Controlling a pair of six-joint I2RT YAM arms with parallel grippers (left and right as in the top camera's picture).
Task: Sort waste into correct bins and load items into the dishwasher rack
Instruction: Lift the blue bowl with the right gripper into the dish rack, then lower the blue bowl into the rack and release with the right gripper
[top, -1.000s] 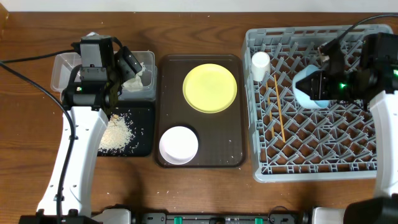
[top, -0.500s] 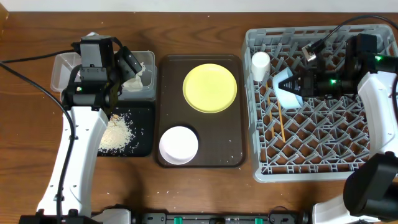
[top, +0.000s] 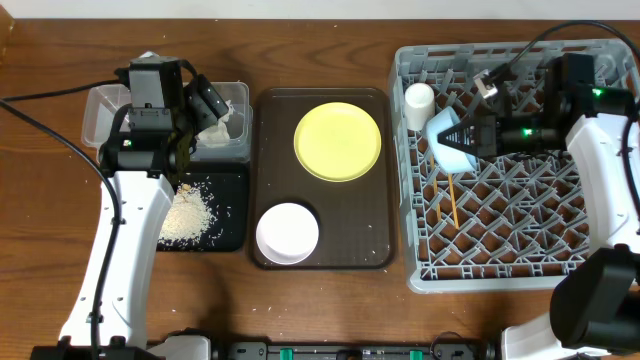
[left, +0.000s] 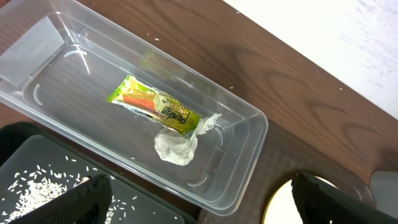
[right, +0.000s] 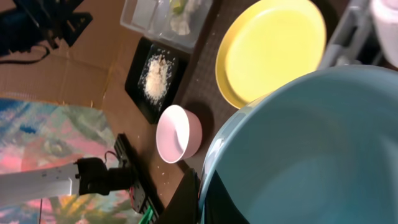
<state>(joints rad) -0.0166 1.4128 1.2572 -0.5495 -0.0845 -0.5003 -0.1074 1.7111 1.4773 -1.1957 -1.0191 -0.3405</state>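
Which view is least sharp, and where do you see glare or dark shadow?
Right wrist: the light blue bowl fills the frame so close that its rim looks soft, with the black gripper fingers below it. Left wrist: sharp, with pale reflections on the clear tub. Overhead: even light, sharp, no strong glare.

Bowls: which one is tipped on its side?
The light blue bowl, gripped by the right tool and tilted sideways over the grey rack. The white bowl sits upright on the brown tray.
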